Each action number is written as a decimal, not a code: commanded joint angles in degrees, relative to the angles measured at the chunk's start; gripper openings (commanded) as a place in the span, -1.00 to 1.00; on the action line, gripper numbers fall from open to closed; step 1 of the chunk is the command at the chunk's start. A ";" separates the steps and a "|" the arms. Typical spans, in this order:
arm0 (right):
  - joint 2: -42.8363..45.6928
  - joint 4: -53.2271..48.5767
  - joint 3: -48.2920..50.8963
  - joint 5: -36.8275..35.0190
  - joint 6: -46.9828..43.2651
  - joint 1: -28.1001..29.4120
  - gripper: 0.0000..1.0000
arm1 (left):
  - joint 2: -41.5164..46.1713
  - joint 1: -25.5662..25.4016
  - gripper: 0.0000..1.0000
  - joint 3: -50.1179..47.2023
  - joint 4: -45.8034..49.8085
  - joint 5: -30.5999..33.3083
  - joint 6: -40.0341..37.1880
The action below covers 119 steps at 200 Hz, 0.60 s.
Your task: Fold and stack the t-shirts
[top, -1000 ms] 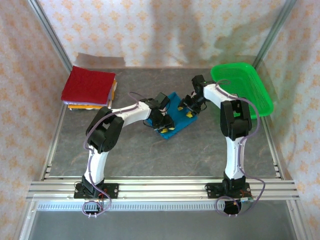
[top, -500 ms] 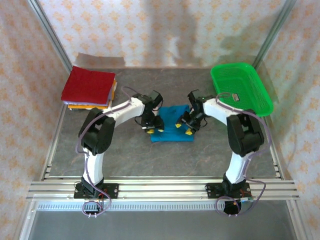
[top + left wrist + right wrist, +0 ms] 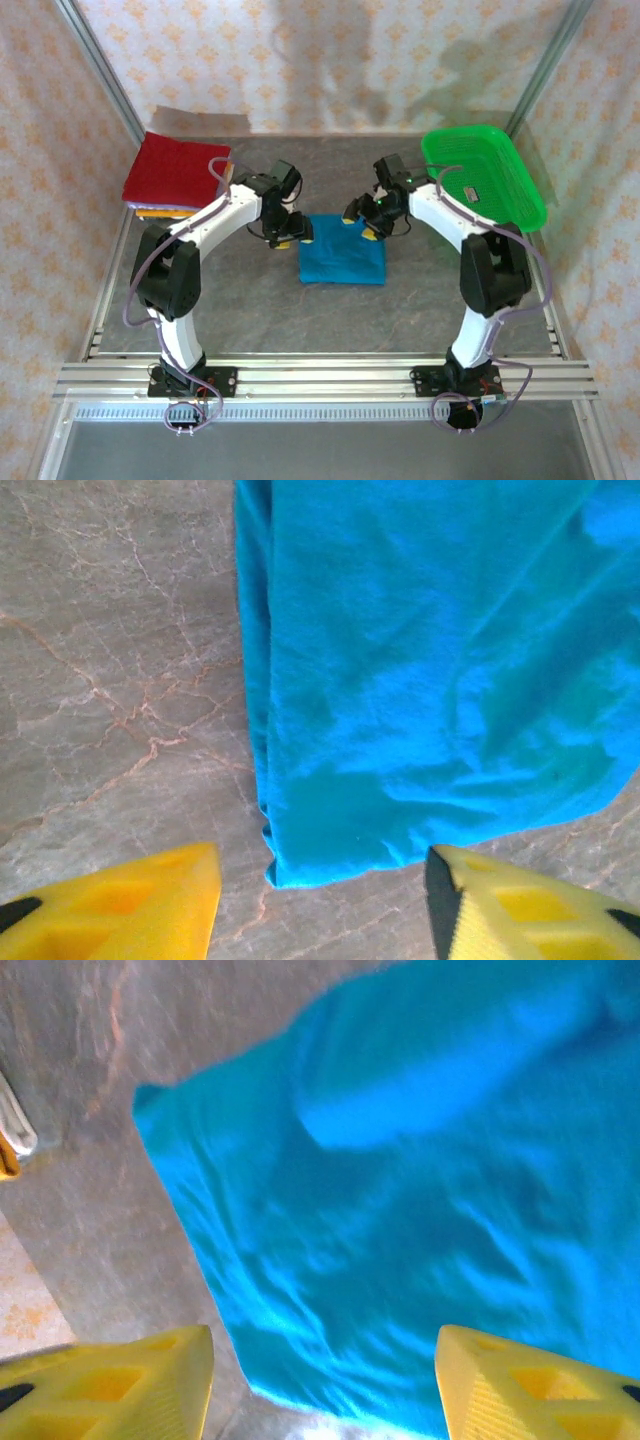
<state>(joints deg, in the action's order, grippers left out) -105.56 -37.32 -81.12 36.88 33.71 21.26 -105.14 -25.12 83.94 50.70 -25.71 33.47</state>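
- Two tools hang over one teal shirt [image 3: 343, 262] in the top view. The left tool [image 3: 288, 238] is at its far left corner and the right tool [image 3: 361, 228] at its far right corner. The shirt lies as a flat rectangle in the middle of the bench [image 3: 240, 310].
- The mirrored stance likely suits two-handed work, since each tool covers one corner of the same far edge.
- The folded stack [image 3: 178, 170], dark red on top, sits at the far left of the bench, well apart from the teal shirt. The green basket [image 3: 485, 175] stands at the far right. This probably keeps the middle for folding.
- In the left wrist view, the left tool [image 3: 322, 880] has its yellow fingers [image 3: 130, 905] spread and grips nothing. A shirt corner lies flat on the marbled surface just beyond the gap.
- In the right wrist view, the right tool [image 3: 325, 1360] is likewise spread and empty. It sits above rumpled, somewhat blurred teal cloth whose edge runs past the left finger.
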 commanded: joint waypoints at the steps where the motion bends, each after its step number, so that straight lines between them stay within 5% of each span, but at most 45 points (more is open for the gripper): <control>1: -5.16 -0.49 -3.98 -3.89 -3.22 -2.77 0.20 | -0.92 -0.10 0.28 -2.53 -6.55 -0.66 4.68; 61: -12.03 -6.27 -9.74 -11.50 -6.74 -6.73 0.21 | -3.19 -0.54 0.37 -3.43 -7.54 0.97 4.28; 119: -4.70 -9.46 -7.39 -12.45 -9.15 -6.77 0.21 | -6.55 -1.77 0.47 -3.43 -8.81 2.77 2.65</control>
<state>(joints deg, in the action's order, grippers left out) -116.33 -43.72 -89.03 25.54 26.63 14.26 -109.58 -26.28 80.88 42.72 -25.32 37.41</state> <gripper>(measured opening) 0.603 0.729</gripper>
